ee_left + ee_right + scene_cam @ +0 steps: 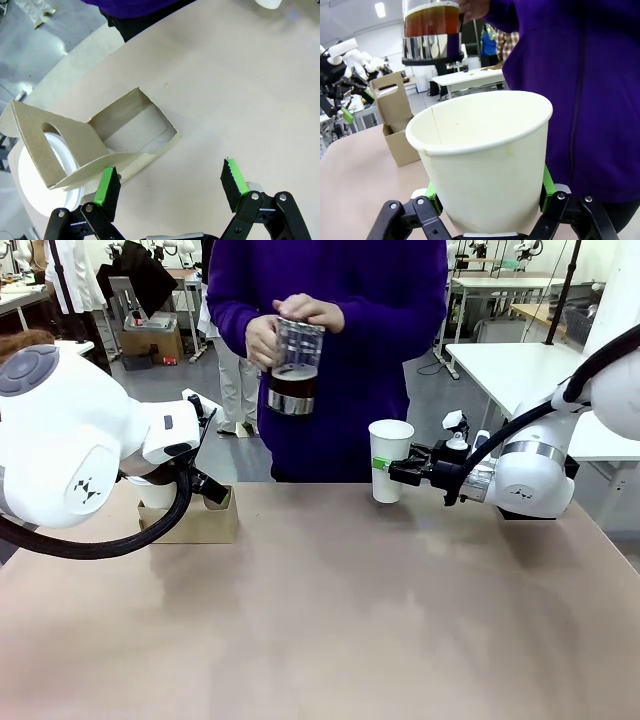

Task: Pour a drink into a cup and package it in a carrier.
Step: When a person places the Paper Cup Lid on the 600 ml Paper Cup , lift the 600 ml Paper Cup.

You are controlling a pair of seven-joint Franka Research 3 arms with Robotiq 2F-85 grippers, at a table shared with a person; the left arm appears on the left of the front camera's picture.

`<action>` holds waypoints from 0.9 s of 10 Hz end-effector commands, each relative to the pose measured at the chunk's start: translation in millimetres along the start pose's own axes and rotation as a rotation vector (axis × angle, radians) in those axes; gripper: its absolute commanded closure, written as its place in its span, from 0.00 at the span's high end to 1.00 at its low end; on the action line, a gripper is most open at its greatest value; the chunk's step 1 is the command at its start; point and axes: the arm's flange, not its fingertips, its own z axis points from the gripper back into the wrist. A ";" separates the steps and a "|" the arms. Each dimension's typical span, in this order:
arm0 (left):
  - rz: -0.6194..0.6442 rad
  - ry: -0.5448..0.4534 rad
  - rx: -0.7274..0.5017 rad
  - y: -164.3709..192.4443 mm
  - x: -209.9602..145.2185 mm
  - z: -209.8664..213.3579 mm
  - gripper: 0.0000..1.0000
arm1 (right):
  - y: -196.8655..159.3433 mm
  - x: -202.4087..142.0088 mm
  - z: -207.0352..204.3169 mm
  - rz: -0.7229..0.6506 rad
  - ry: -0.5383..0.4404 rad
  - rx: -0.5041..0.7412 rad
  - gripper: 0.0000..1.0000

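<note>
Across the tan bench (350,620) a person (345,300) holds the pot (297,345) of drink (293,385) high, while my right gripper (386,468) is clamped on the lower wall of the cup (391,440) at the far edge and my left gripper (169,171) hangs spread wide over the carrier (120,116). I judge the paper cup light and crushable, sloshy once filled, so a gentle low hold suits it; the floppy carrier is best taken by its handle (75,145).

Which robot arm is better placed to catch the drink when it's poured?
The right: its fingers grip the cup near the person's pot. The left fingers hang open by the carrier.
</note>
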 end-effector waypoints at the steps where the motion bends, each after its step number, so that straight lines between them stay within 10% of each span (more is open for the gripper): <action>1: 0.001 -0.003 0.001 0.6 -0.5 1.4 1.00 | 0.8 0.4 -1.9 -0.001 0.000 -0.009 0.84; 9: 0.001 -0.003 0.001 0.6 -0.5 1.4 1.00 | 0.8 0.4 -1.9 -0.001 0.000 -0.009 0.84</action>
